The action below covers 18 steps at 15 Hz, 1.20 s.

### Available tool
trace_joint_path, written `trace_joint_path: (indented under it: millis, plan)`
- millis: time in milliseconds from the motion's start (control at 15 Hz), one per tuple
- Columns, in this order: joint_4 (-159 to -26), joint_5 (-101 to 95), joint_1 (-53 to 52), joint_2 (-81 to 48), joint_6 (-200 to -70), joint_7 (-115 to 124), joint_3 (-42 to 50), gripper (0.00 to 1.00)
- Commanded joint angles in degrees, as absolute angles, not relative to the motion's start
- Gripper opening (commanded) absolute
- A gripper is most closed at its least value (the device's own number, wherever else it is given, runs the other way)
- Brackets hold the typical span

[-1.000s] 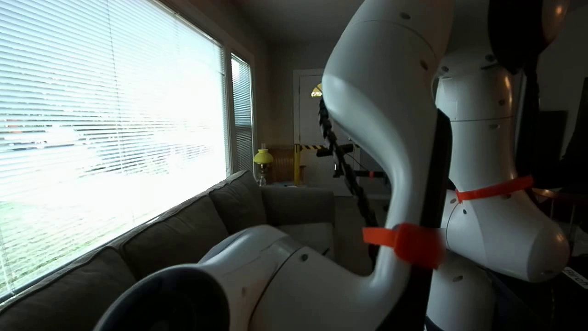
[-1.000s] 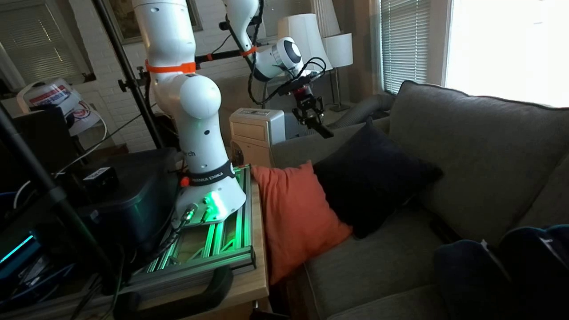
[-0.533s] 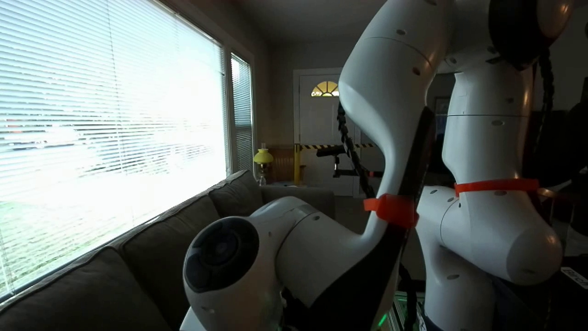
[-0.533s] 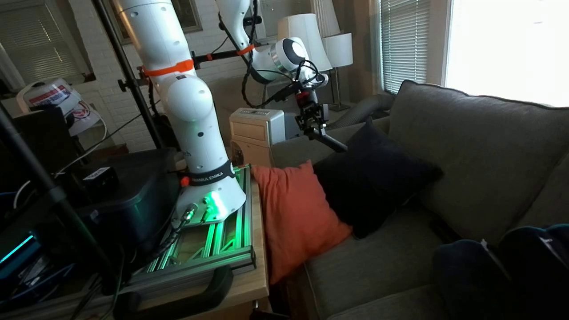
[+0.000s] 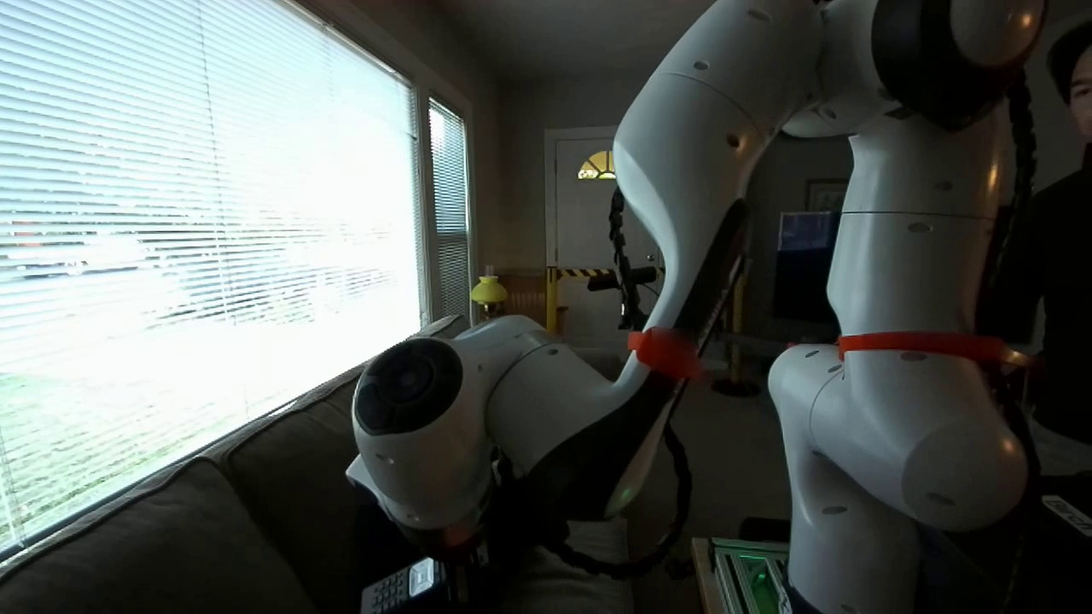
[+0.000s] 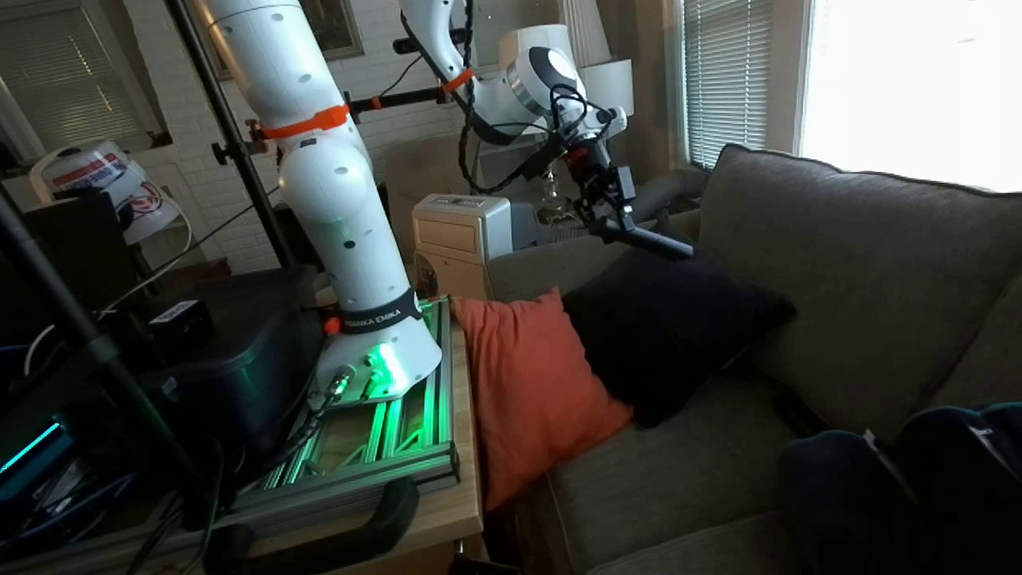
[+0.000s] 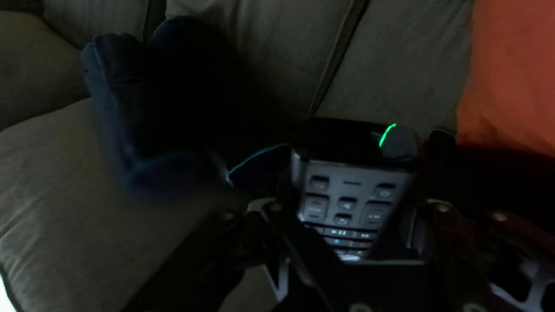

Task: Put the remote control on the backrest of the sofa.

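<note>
My gripper [image 7: 351,209] is shut on the remote control [image 7: 342,203], whose grey button face shows between the two fingers. In an exterior view the remote control [image 6: 653,241] sticks out from the gripper [image 6: 611,220], tilted slightly down, in the air above the dark cushion. Its keypad end, the remote control [image 5: 401,590], also shows low in an exterior view, while the gripper there is mostly hidden by the wrist. The sofa's grey-olive backrest [image 6: 862,255] rises to the right of the remote, apart from it; the backrest [image 5: 162,529] runs below the window. The sofa's seat [image 6: 679,471] lies lower.
A navy pillow [image 6: 671,319] and an orange pillow [image 6: 543,391] lean at the sofa's far end in an exterior view. Dark blue cloth-like things [image 6: 846,495] lie on the seat. A beige box-shaped appliance [image 6: 463,239] and lamps stand behind the arm. A person [image 5: 1071,213] is at the far right.
The arm has carried the remote control toward the sofa's backrest, rightwards in an exterior view. The wrist has turned, and the remote's keypad has come into sight. The grip has stayed shut.
</note>
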State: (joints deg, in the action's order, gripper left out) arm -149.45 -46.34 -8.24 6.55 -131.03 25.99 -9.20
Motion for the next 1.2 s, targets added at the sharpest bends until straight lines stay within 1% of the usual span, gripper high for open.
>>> trace_joint_path:
  millis: [0, 67, 133, 267, 533, 600, 933, 1133]
  plan:
    - [-146.18, -54.12, -6.19, 5.22, -134.35, 27.92, -8.58, 0.30]
    - [-146.15, -53.78, -6.45, 5.84, -137.52, 27.15, -8.44, 0.30]
    - [-147.17, -51.53, -6.40, 6.30, -134.14, 26.32, -8.48, 0.55]
    - [-146.40, -51.92, -6.41, 6.31, -136.22, 26.27, -8.57, 0.55]
    - [-146.29, -51.92, -6.53, 6.30, -136.38, 26.27, -8.68, 0.55]
    - [-146.29, -51.92, -6.53, 6.30, -136.38, 26.27, -8.68, 0.30]
    - [-139.71, -67.64, -5.17, 1.37, -135.40, 46.67, -8.98, 0.30]
    - [-133.15, -76.80, -5.30, -4.70, -134.96, 59.28, -7.74, 0.30]
